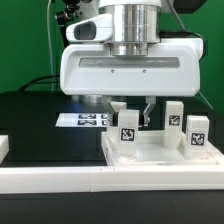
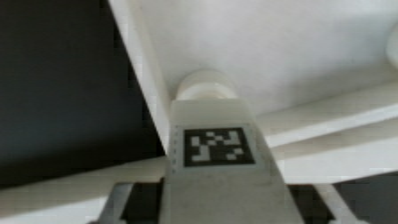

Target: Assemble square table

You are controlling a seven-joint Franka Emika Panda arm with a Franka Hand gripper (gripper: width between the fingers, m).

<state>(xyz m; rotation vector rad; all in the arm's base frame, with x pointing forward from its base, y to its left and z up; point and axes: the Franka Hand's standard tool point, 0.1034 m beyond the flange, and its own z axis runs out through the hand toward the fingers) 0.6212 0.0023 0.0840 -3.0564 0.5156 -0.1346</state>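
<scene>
I get even, bright overhead light in the exterior view, white parts nearly washed out, soft shadows. My wrist view is blurred throughout, the tagged leg [image 2: 217, 150] softest near the lens, its edges smeared.

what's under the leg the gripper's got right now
The gripper holds a tagged leg upright over the white square tabletop. Its lower end meets a rounded boss on the slab; the leg covers the joint itself.

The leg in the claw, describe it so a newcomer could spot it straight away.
Find the white square tabletop at the front of the black surface. Several tagged white legs stand on it; this leg is directly beneath the arm, at the claw. The other legs stand free.
</scene>
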